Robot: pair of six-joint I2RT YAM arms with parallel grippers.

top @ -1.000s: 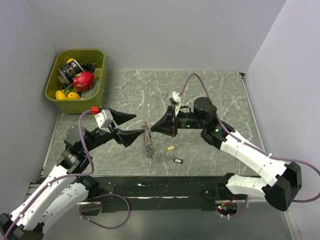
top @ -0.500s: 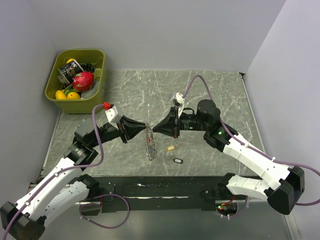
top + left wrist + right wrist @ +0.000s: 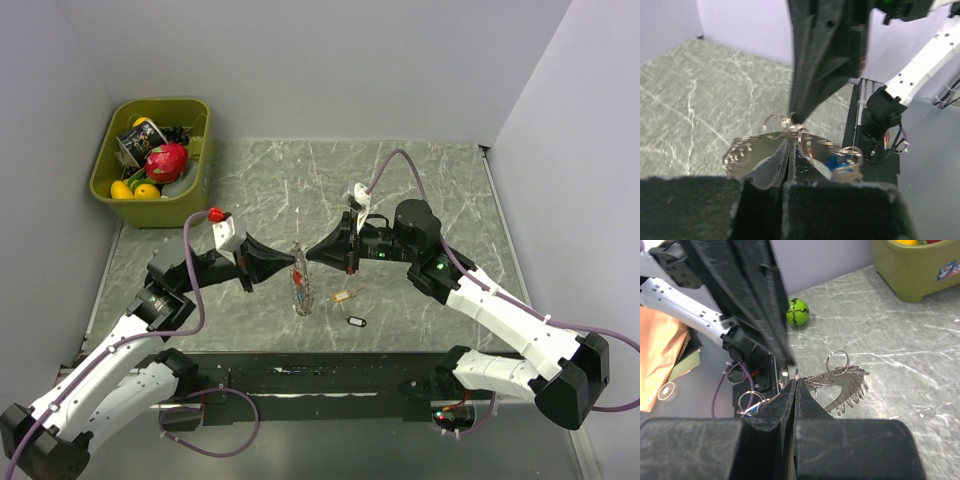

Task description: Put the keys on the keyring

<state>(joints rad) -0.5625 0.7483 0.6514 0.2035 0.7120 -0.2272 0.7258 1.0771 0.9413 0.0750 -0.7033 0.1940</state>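
The keyring (image 3: pixel 301 290) hangs on edge above the middle of the table, a flat metal plate with small wire rings along its edge. My left gripper (image 3: pixel 293 262) is shut on its top from the left, and my right gripper (image 3: pixel 306 258) is shut on it from the right, tips almost touching. In the left wrist view the shut jaws (image 3: pixel 790 142) pinch the keyring (image 3: pixel 747 152). The right wrist view shows the other shut pair (image 3: pixel 795 381) with the keyring (image 3: pixel 845 377) fanning out behind. A tan key (image 3: pixel 343 296) and a small dark key (image 3: pixel 356 322) lie loose on the table to the right.
An olive bin (image 3: pixel 100 165) full of toys stands at the back left corner and shows as the bin (image 3: pixel 920 270) in the right wrist view. A green ball (image 3: pixel 798 311) lies on the marble near the table edge. A blue tag (image 3: pixel 837 162) hangs among the keyring's wire rings.
My left gripper moved right to the keyring and closed on it, from wide open. The right gripper stayed shut on the keyring and shifted slightly.
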